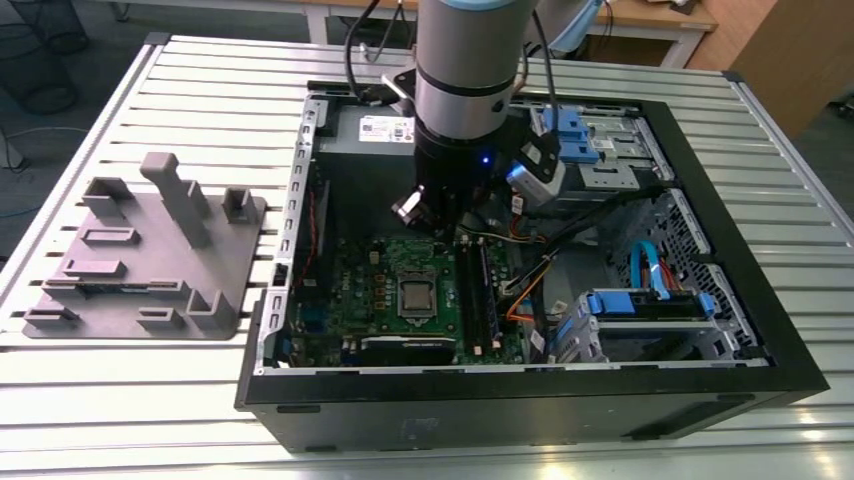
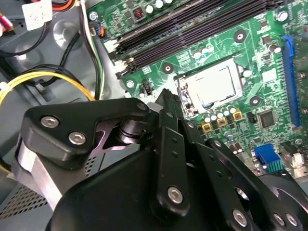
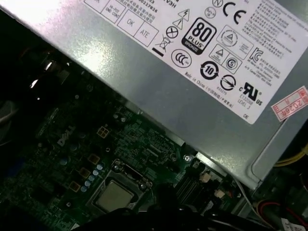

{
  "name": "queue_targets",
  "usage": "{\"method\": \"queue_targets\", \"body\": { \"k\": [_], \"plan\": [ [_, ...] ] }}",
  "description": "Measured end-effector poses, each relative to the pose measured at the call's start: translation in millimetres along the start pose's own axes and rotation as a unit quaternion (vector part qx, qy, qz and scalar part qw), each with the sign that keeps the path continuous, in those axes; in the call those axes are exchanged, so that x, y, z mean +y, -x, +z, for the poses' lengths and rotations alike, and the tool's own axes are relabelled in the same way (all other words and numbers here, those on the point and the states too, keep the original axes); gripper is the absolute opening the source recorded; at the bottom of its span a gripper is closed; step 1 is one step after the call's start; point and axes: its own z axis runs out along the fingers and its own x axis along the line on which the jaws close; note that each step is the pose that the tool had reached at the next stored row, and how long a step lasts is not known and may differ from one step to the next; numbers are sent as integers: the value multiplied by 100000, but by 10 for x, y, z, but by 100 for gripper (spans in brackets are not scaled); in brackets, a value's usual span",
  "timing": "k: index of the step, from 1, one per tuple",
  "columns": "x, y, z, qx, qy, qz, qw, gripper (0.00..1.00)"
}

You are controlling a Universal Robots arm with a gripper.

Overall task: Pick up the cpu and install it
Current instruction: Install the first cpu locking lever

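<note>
Inside the open computer case [image 1: 747, 300], the cpu [image 2: 215, 84] is seated in its socket; the gripper [image 1: 424, 215] fingers are clenched

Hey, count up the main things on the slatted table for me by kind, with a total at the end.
Open computer case: 1
Grey fixture tray: 1
Robot arm: 1, reaching into the case above the motherboard
Cpu: 1, lying in its socket on the motherboard
Total: 4
</note>
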Motion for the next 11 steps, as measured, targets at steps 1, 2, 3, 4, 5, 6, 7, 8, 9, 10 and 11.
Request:
{"method": "queue_targets", "body": {
  "k": [1, 2, 3, 4, 5, 6, 7, 8, 9, 10, 11],
  "plan": [
    [-3, -2, 1, 53, -84, 201, 100000, 11],
    [-9, -5, 3, 162, -239, 556, 99998, 11],
    [-11, -8, 3, 222, -324, 774, 99996, 11],
    [-13, -9, 4, 281, -408, 1002, 99994, 11],
    [-15, -11, 5, 342, -496, 1261, 99990, 11],
    [-17, -12, 6, 397, -582, 1499, 99986, 11],
    [-19, -13, 8, 453, -667, 1732, 99982, 11],
    [-21, -15, 9, 513, -753, 1955, 99977, 11],
    [-23, -16, 10, 573, -839, 2170, 99971, 11],
    [-25, -18, 11, 632, -926, 2377, 99965, 11],
    [-28, -20, 12, 686, -1005, 2572, 99960, 11]
  ]
}}
